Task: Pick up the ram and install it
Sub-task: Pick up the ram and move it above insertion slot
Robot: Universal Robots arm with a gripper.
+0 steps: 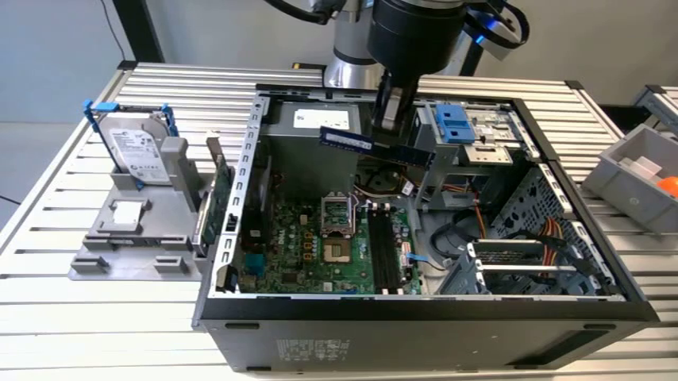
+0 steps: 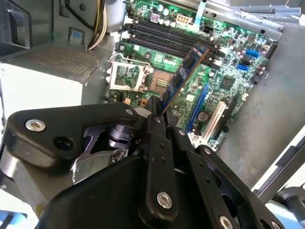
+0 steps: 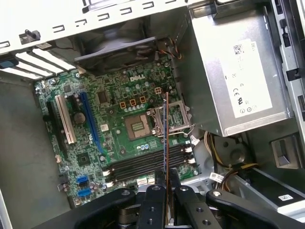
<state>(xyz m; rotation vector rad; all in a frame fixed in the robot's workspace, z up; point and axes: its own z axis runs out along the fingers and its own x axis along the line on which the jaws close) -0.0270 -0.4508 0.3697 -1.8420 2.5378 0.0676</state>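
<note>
Ram [image 1: 376, 147] clamped between the fingers of the gripper [image 1: 390, 131], which are closed on its upper edge. It hangs in the air above the open case [image 1: 424, 317], well clear of the board [image 1: 317, 246], over the region between the power supply [image 1: 307, 119] and the blue drive cage [image 1: 456, 127].

In the second wrist view the ram [image 2: 183, 76] juts out from the gripper [image 2: 159, 109] toward the board. In the first wrist view the ram [image 3: 166, 138] appears edge-on, rising from the gripper [image 3: 167, 179] and lying across the slots [image 3: 143, 164], not along them.

Likely hazards:
- **Misalignment:** the stick sits crosswise to the slots [image 1: 383, 246]. If pressed down at an angle, or with the notch off its key, it could jam or strain the board.
- **Slip:** the grip takes only a thin edge near mid-length, so a knock could tilt the ram in the fingers.
- **Snagging:** the loose cables [image 1: 551, 230] and the cage wall stand near the descent path.

Counts:
- one arm, one gripper and one ram
- apparently four long black slots, all unfilled
- one CPU socket [image 1: 339, 230]
- one case
- outside the case, on the exterior view's left, one drive [image 1: 138, 151] in a blue frame and one card [image 1: 217, 198] standing on edge
</note>
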